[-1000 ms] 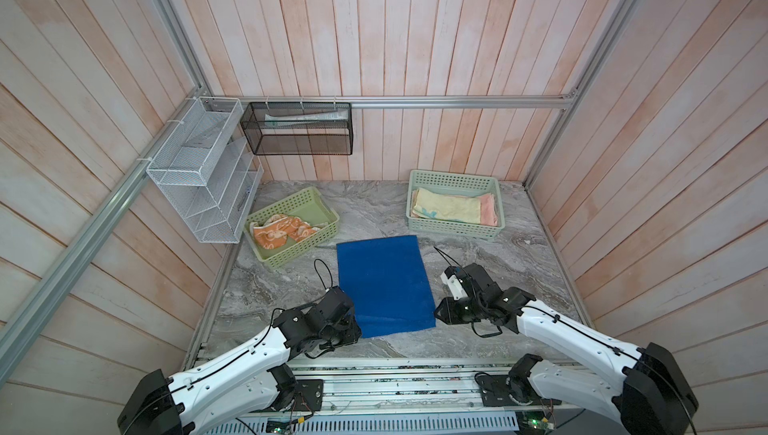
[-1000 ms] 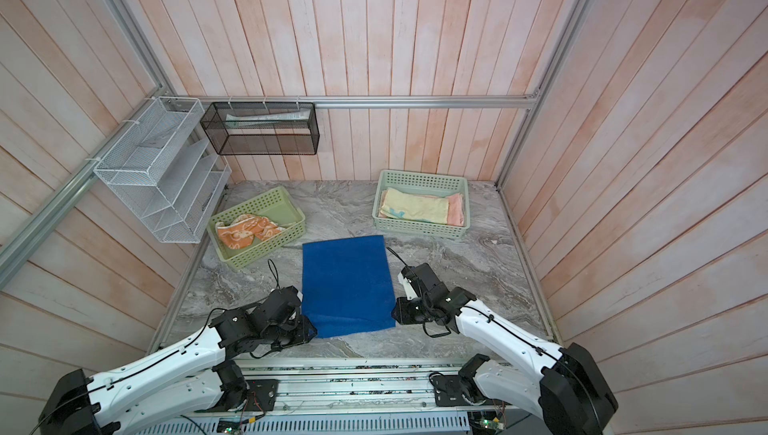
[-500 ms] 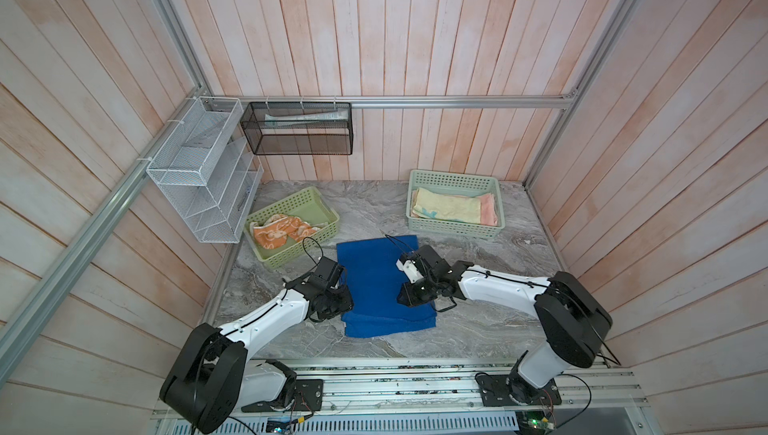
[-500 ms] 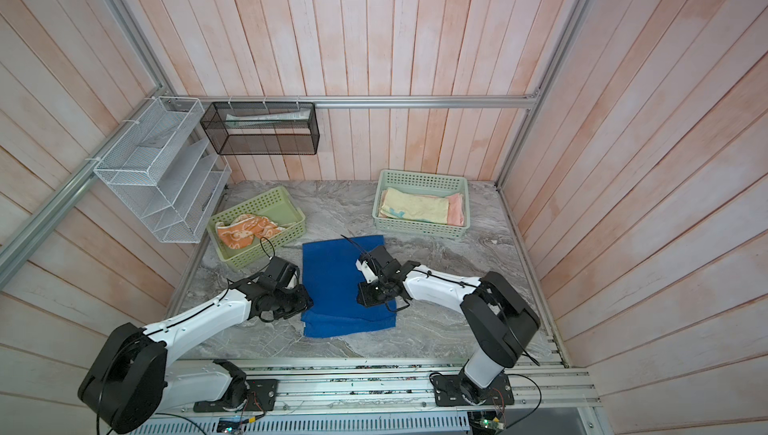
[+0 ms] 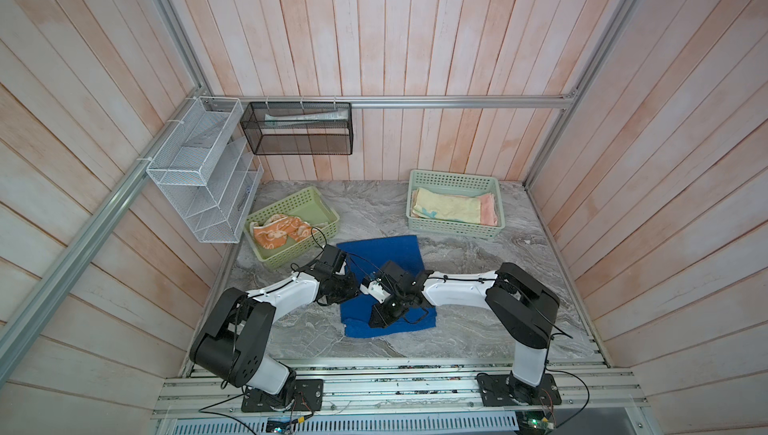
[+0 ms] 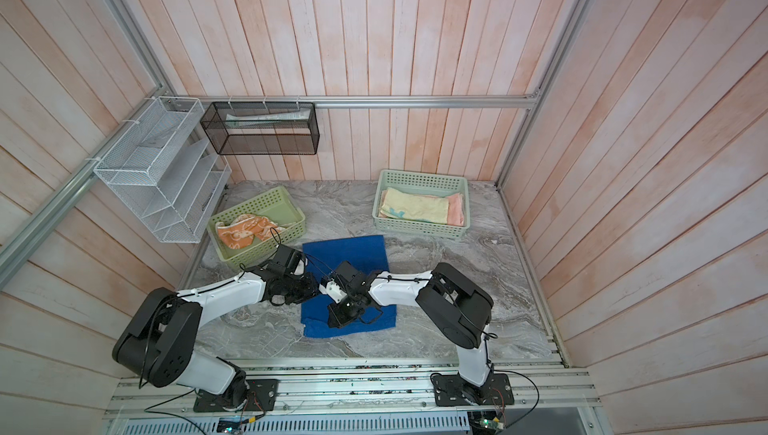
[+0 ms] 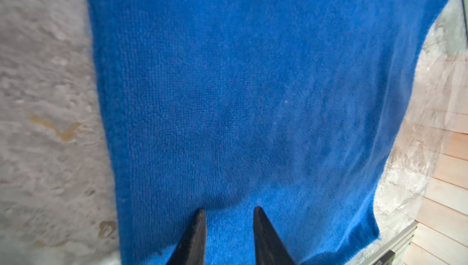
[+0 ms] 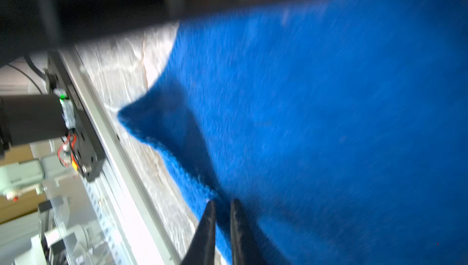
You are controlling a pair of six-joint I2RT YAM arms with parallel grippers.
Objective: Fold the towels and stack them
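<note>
A royal blue towel [image 5: 380, 252] [image 6: 345, 250] lies spread on the marble table, with both grippers low over its near half. My left gripper [image 5: 353, 287] [image 7: 229, 209] is open, and its fingertips [image 7: 200, 215] rest apart on the cloth. My right gripper [image 5: 374, 321] [image 8: 222, 201] points at the towel's near edge. Its jaws are pinched almost together on that edge, beside a raised corner [image 8: 121, 114]. An orange patterned towel [image 5: 278, 233] lies crumpled in the left green basket [image 5: 301, 252]. A pale yellow towel [image 5: 446, 208] lies folded over a pink towel [image 5: 488, 210] in the right green basket [image 5: 453, 229].
A white wire rack [image 5: 199, 171] hangs on the left wall and a black mesh shelf [image 5: 297, 129] on the back wall. The metal rail [image 5: 374, 366] runs along the table's near edge. Bare marble [image 5: 478, 320] lies right of the blue towel.
Both grippers moved from the blue towel's near corners inward over the cloth and now almost meet. Both jaws have narrowed, the right one nearly shut. The towel's near edge is slightly rumpled.
</note>
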